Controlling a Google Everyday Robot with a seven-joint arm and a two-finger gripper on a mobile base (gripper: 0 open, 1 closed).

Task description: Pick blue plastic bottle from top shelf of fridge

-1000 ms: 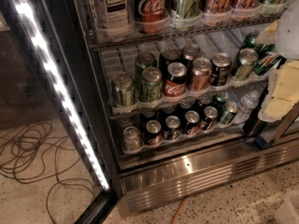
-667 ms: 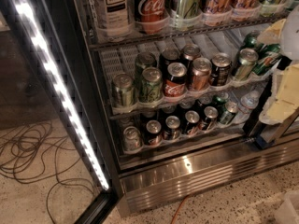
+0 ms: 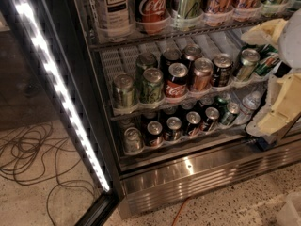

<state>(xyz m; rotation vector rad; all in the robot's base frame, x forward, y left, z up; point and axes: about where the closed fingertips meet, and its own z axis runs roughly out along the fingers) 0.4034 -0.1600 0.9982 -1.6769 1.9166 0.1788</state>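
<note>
The blue plastic bottle (image 3: 114, 9) stands at the left end of the top shelf (image 3: 155, 36) of the fridge (image 3: 197, 173). Only its lower half shows, with a pale label and a dark "TEA'S TEA" box. A red Coca-Cola bottle (image 3: 151, 6) stands right beside it, followed by several tall cans. My gripper (image 3: 266, 32) is at the right edge of the view, at the end of the cream-coloured arm, level with the right end of the rack below the top shelf. It is far to the right of the bottle and holds nothing that I can see.
Two lower racks hold several cans (image 3: 176, 79) and a small water bottle (image 3: 250, 101). The open glass door with its bright LED strip (image 3: 56, 79) stands at the left. Cables (image 3: 28, 154) lie on the floor, and an orange cord (image 3: 181, 211) runs below the steel base.
</note>
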